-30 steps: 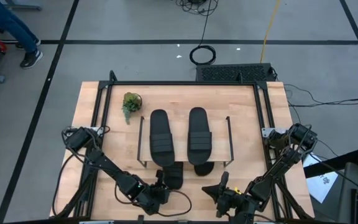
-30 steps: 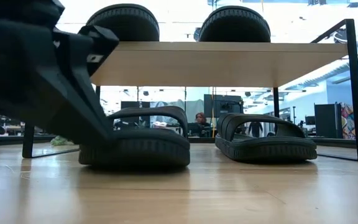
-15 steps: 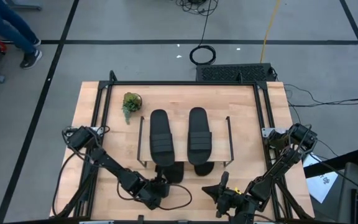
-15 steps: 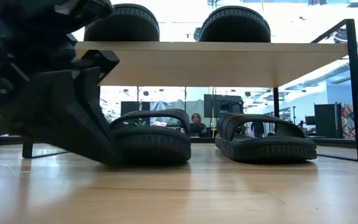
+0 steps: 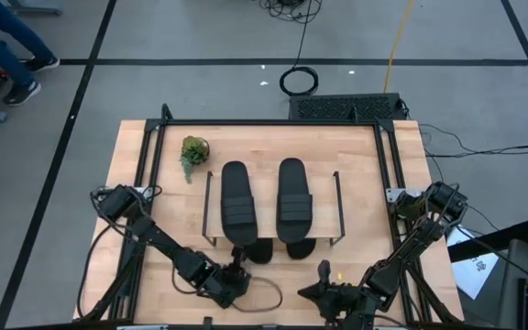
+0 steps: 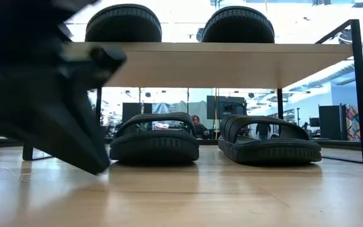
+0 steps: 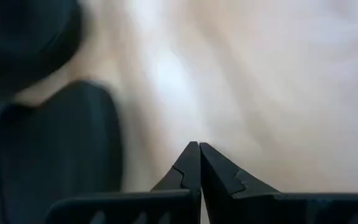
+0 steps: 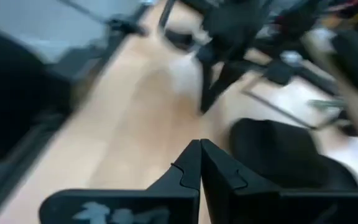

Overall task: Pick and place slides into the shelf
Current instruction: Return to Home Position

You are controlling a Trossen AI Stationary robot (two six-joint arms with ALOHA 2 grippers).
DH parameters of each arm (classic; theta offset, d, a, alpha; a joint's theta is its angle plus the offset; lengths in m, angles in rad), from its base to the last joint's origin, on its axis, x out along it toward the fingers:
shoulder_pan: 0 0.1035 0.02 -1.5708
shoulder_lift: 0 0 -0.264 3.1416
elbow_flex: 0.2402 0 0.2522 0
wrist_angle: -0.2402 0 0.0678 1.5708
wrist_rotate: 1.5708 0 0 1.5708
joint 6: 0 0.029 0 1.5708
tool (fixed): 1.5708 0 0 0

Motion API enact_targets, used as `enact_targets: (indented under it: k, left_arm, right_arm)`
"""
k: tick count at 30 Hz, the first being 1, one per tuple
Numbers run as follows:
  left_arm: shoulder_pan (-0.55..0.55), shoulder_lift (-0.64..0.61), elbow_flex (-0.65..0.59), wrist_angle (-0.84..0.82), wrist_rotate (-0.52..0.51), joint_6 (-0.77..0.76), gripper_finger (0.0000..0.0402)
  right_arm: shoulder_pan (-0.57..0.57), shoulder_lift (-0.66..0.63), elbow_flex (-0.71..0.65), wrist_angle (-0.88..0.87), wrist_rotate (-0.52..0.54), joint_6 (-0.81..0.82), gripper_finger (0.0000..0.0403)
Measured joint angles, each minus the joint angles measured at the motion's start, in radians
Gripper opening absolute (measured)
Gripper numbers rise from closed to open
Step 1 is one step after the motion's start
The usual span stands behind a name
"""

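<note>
Two arms fold low over the table's (image 5: pixel 154 156) 6 o'clock edge. The left gripper (image 5: pixel 235 271) sits at 7 o'clock from the shelf (image 5: pixel 266 197) and the right gripper (image 5: pixel 324 275) at 5 o'clock. In each wrist view the fingers (image 7: pixel 188 169) meet tip to tip and grip nothing. The shelf stands mid-table. Two black, ribbed-strap top slides (image 5: pixel 237 203) lie side by side on its plank. Two lower slides (image 6: pixel 270 142) rest beneath it, with their ends poking out toward 6 o'clock.
</note>
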Motion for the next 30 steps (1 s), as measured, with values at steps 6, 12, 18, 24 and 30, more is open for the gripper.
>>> enact_targets:
  k: [6,12,18,24,30]
  left_arm:
    - [-0.079,-0.1,0.036,0.0,0.063,0.179,0.0]
    - [-0.085,-0.275,0.064,-0.004,0.028,0.459,0.0]
    - [0.001,-0.462,0.064,-0.016,-0.085,0.596,0.0]
    - [0.019,-0.65,0.064,-0.129,-0.231,0.505,0.0]
    - [-0.101,-0.825,-0.008,-0.205,-0.394,0.351,0.0]
  right_arm:
    - [-0.008,-0.048,0.0,-0.001,-0.151,-0.019,0.0]
    - [-0.091,-0.225,0.0,0.001,-0.286,-0.183,0.0]
    - [-0.299,-0.454,0.0,-0.002,-0.534,-0.191,0.0]
    - [-0.392,-0.677,0.0,-0.152,-0.537,-0.165,0.0]
    - [-0.308,-0.9,-0.124,-0.163,-0.454,-0.159,0.0]
